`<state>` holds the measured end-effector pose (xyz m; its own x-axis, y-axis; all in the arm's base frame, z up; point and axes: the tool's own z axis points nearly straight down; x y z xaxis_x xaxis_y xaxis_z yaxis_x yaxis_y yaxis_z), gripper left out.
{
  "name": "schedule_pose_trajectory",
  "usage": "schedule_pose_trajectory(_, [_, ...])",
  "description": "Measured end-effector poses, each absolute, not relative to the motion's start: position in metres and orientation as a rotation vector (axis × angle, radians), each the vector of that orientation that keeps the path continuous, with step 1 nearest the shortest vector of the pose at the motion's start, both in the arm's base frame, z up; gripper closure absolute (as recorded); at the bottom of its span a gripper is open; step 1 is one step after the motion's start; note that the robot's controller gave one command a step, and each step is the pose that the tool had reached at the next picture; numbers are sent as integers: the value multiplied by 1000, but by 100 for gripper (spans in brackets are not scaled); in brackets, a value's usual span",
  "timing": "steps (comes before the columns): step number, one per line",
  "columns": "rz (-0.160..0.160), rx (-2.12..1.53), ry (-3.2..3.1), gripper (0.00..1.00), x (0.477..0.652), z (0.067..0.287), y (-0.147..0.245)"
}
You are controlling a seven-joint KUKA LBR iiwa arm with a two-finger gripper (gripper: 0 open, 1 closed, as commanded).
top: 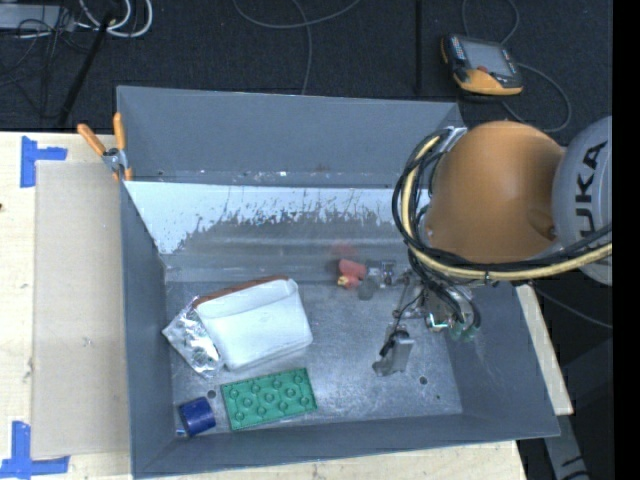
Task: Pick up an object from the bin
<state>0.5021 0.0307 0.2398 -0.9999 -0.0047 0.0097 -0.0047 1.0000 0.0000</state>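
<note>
My gripper hangs low over the bare right half of the bin floor, under the arm's orange cover. Nothing shows in its grasp. The nearest loose thing is a small red piece, lying at the foot of the back wall, up and to the left of the gripper. A green studded building plate lies flat near the front wall, well to the gripper's left.
A white flat packet with a brown edge rests left of centre, with crumpled silver foil against its left side. A blue cap sits in the front left corner. The arm and its cables cover the bin's right rear.
</note>
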Motion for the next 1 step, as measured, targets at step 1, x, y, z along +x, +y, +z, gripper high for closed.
schedule_pose_trajectory(1, [0, 124, -3136, 0, 530, 205, 42])
